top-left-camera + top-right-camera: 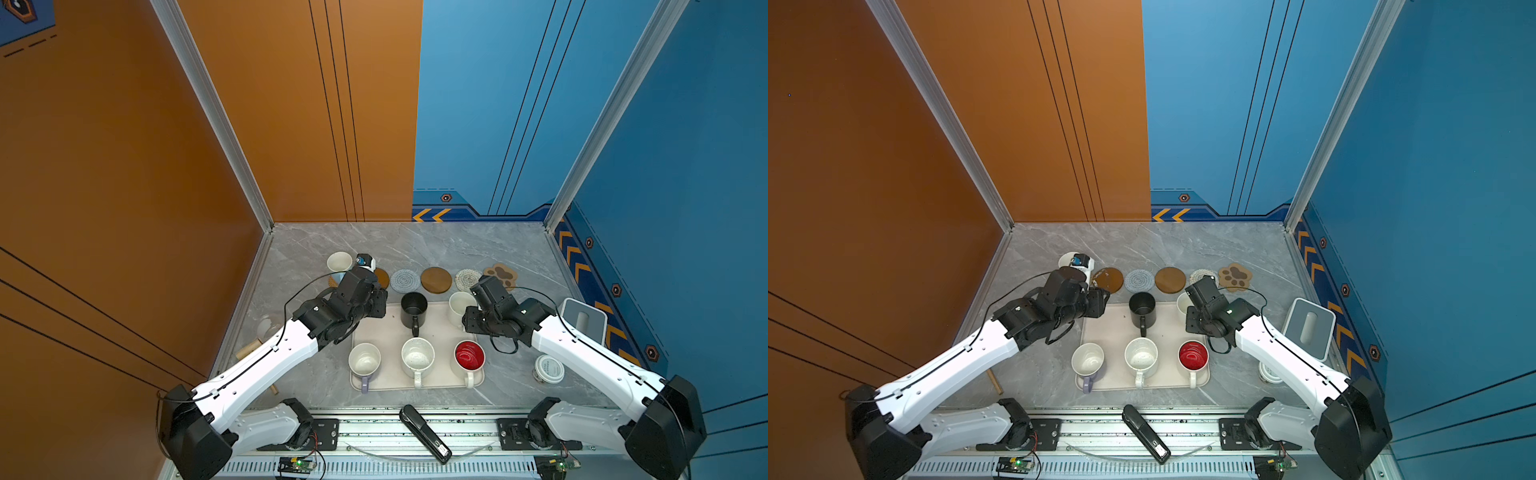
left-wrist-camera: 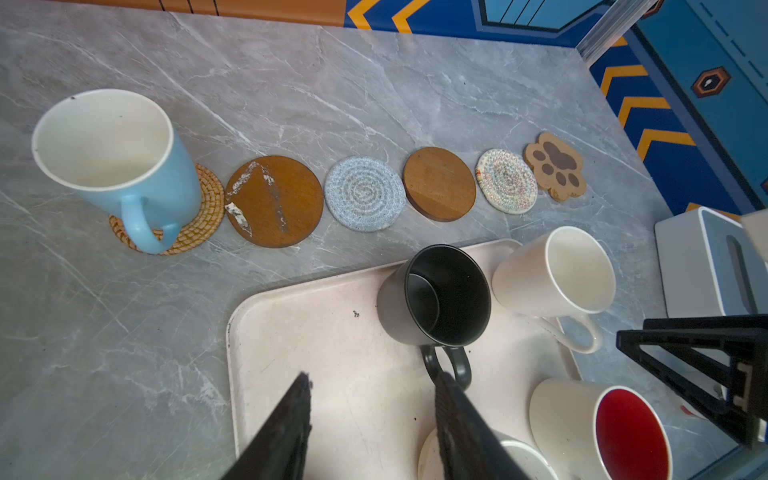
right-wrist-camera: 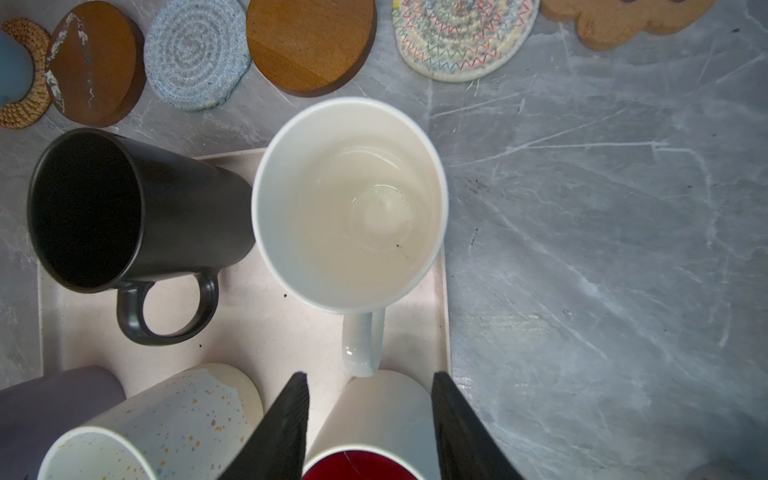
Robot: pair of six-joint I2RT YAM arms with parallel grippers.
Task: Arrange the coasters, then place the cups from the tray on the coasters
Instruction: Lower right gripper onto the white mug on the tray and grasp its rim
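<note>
Six coasters lie in a row behind the tray (image 2: 307,332): rattan (image 2: 203,212), scuffed wooden (image 2: 274,201), grey-blue (image 2: 365,193), wooden (image 2: 440,183), whitish (image 2: 507,180) and paw (image 2: 555,170). The light blue cup (image 2: 120,166) stands on the rattan one. On the tray are the black (image 1: 413,309), plain white (image 1: 459,307), lavender (image 1: 364,361), speckled (image 1: 417,357) and red-inside (image 1: 469,357) cups. My left gripper (image 2: 372,378) hangs open and empty over the tray's far left corner, beside the black cup's handle. My right gripper (image 3: 370,376) is open above the red-inside cup (image 3: 374,415), just short of the plain white cup's handle (image 3: 361,340).
A white box-like stand (image 1: 582,320) sits against the right wall, and a white lidded jar (image 1: 548,369) stands in front of it. A clear glass jar (image 1: 266,326) and a wooden stick (image 1: 249,349) lie under the left arm. A black device (image 1: 424,434) rests on the front rail.
</note>
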